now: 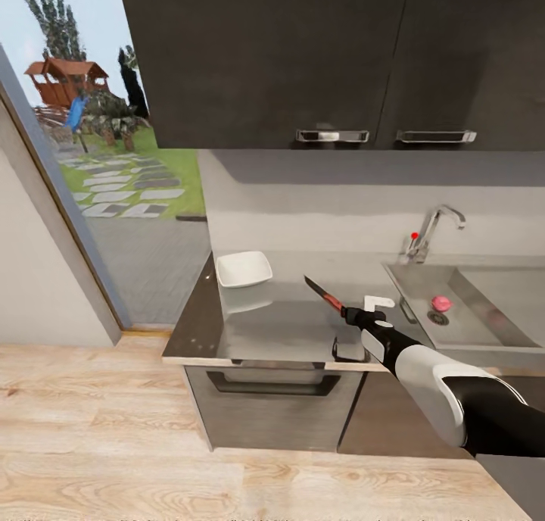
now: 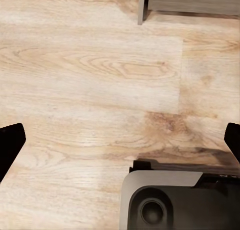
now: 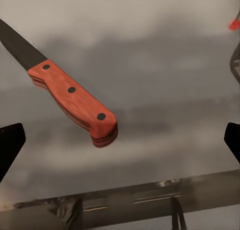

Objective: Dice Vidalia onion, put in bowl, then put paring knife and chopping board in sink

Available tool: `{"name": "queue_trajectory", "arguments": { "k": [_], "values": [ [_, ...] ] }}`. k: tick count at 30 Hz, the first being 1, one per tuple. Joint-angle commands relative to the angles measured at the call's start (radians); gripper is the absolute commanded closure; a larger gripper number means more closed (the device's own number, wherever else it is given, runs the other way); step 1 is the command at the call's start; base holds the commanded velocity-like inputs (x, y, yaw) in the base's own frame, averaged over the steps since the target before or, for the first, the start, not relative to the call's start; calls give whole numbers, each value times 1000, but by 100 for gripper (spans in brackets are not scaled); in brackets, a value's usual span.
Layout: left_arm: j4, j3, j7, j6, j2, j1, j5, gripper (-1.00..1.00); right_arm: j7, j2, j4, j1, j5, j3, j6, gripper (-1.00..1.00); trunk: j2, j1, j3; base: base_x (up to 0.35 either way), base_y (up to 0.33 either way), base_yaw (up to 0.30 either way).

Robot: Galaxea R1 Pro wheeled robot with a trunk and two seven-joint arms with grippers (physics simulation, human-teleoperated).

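The right pincer (image 1: 350,311) reached out over the countertop (image 1: 288,328). The paring knife (image 1: 324,294) stuck out from its tip, with the dark blade pointing away from the arm and toward the bowl (image 1: 244,269). In the right wrist view the knife (image 3: 70,92) sat out in front of the pincer, and the two dark fingertips (image 3: 10,145) stood far apart at the edges. The red handle lay between them but did not touch either one. So the right pincer was wide open, and I could not tell what held the knife up.

The white bowl sat on the countertop, past the knife tip and well apart from the pincer. The sink (image 1: 484,316) was on the other side of the pincer, close by. The pink Vidalia onion (image 1: 441,303) lay in the sink next to the round drain. The tap (image 1: 435,229) with its red knob stood behind the sink.

The left pincer (image 2: 120,145) hung over the wood floor (image 2: 90,74). Its fingertips (image 2: 9,142) were far apart too, with nothing between them, so it was open. The robot's grey base (image 2: 165,200) was just under it.
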Motion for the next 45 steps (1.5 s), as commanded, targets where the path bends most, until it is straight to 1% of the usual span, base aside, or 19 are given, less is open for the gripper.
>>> {"name": "queue_trajectory", "arguments": {
  "k": [1,45],
  "values": [
    [-1,-2,0,-2,0,0,7,-100,1,0,1,-1,-10,1,-5,-100,-2,1,-3,0,0,0],
    [0,-2,0,-2,0,0,7,-100,1,-1,1,-1,-10,1,-5,-100,-2,1,-57,0,0,0]
  ]
}}
